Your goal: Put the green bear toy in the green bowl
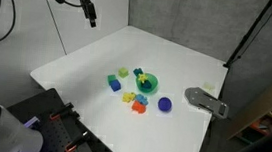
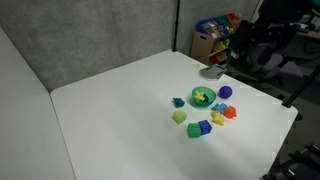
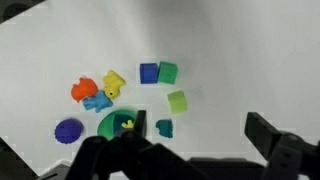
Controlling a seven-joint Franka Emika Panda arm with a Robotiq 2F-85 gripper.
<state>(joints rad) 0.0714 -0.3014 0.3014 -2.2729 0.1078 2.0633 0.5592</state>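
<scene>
The green bear toy point(image 3: 164, 128) is seen lying on the white table point(image 3: 240, 60), just beside the green bowl point(image 3: 112, 124) and near a yellow-green block point(image 3: 177, 100). The gripper point(image 1: 89, 13) is held high, well apart from the toys, its jaws spread wide with nothing grasped.

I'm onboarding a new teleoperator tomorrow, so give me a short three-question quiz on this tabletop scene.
1. True or false: the green bear toy lies inside the green bowl.
2. Pick one. The pincer is: A) shut on the bear toy; B) open, up away from the toys, holding nothing; C) resting in the bowl.
3. Fill in: the ball near the bowl is coloured ____.

Key: 1 false, it lies on the table beside the bowl; 2 B; 3 blue.
</scene>
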